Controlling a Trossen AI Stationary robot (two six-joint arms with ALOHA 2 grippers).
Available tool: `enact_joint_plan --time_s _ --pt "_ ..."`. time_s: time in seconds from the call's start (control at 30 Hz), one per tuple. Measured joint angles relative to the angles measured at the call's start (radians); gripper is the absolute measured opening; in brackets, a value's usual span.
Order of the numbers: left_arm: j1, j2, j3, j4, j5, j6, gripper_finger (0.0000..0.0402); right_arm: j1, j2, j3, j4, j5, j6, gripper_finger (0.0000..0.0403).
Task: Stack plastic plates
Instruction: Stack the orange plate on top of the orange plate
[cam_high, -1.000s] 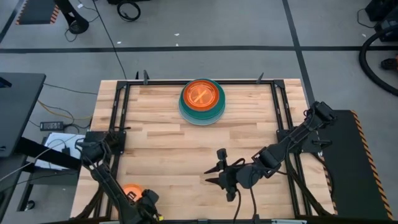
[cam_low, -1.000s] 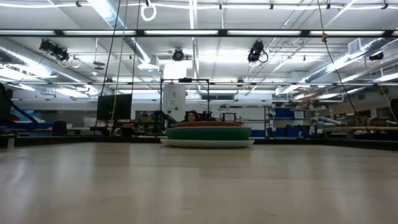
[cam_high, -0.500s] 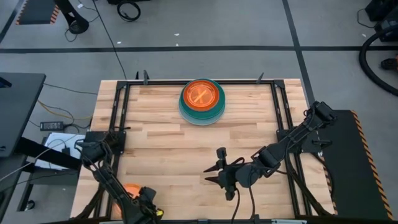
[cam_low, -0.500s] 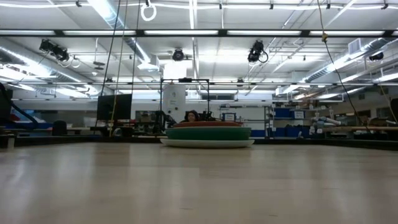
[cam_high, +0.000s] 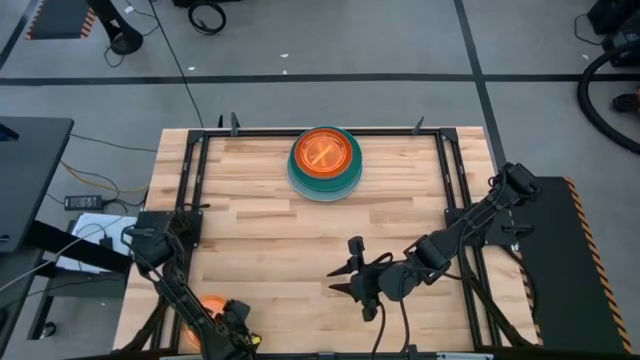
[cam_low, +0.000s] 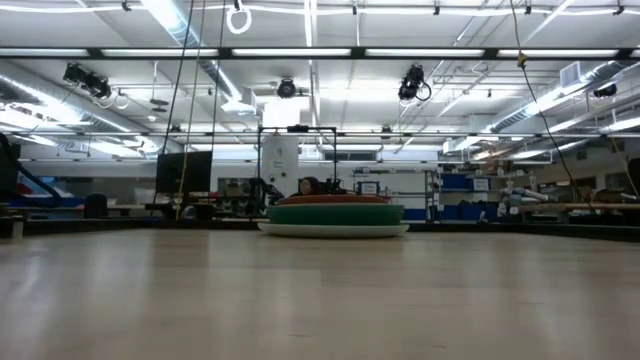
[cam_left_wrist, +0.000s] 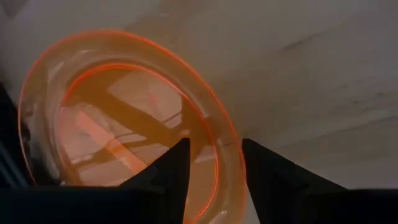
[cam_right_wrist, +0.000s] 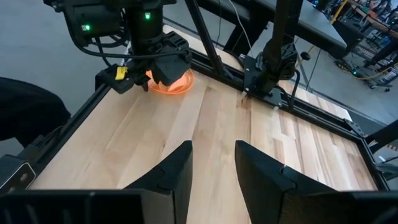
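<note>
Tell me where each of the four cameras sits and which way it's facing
High: overhead, straight down; both arms, plate stack.
Low: table height, level across; no arm, same stack.
Left wrist: past its fingers straddling the orange plate rim.
Right wrist: past the open right gripper toward the left gripper.
Shared: both wrists see the orange plate.

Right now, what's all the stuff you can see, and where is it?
Stack of plates: one pile, orange on top, green and pale ones under it, far middle of the table.
Orange plate: one, see-through, near left corner, under the left gripper.
Table: one, light wood, dark frame around it.
Left gripper: fingers apart, straddling the orange plate's rim.
Right gripper: open, empty, waiting over the near middle.
</note>
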Motion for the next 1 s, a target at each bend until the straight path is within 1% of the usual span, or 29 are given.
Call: enact_joint_plan --time_s 0.07,0.2,0.37,0.47,0.5,0.67,0.73,0.8,0.9,1.0 --pt "0.003 0.001 0.000 -0.004 0.030 0.002 0.0145 0.000 0.000 0.000 0.000 0.000 0.000 0.0130" --pt "0.015 0.001 0.000 -0.007 0.035 0.048 0.0118 0.000 0.000 0.000 0.000 0.000 0.000 0.0130" --pt "0.026 0.001 0.000 0.007 0.034 0.104 0.0058 0.000 0.000 0.000 0.001 0.000 -0.001 0.0130" --pt "0.040 0.001 0.000 0.017 0.041 0.160 0.0018 0.003 0.000 0.000 0.003 0.000 -0.001 0.0130" --pt "0.046 0.001 0.003 0.017 0.039 0.186 0.0011 0.005 0.000 0.000 0.003 0.000 -0.001 0.0130" --pt "0.086 0.001 0.051 0.009 -0.014 0.337 0.0013 0.012 0.000 0.000 0.006 -0.001 -0.002 0.0130" --pt "0.109 0.001 0.080 -0.016 -0.066 0.441 0.0013 0.012 0.000 0.000 0.006 -0.008 0.001 0.0130" --pt "0.135 0.001 0.102 -0.014 -0.130 0.582 0.0012 0.013 0.000 0.000 0.004 -0.025 0.004 0.0130" --pt "0.174 0.000 0.122 -0.009 -0.234 0.858 0.0010 0.013 0.000 0.000 -0.006 -0.084 -0.013 0.0130" --pt "0.210 0.000 0.122 0.019 -0.345 1.155 0.0010 0.015 0.000 0.000 -0.071 -0.184 -0.068 0.0130"
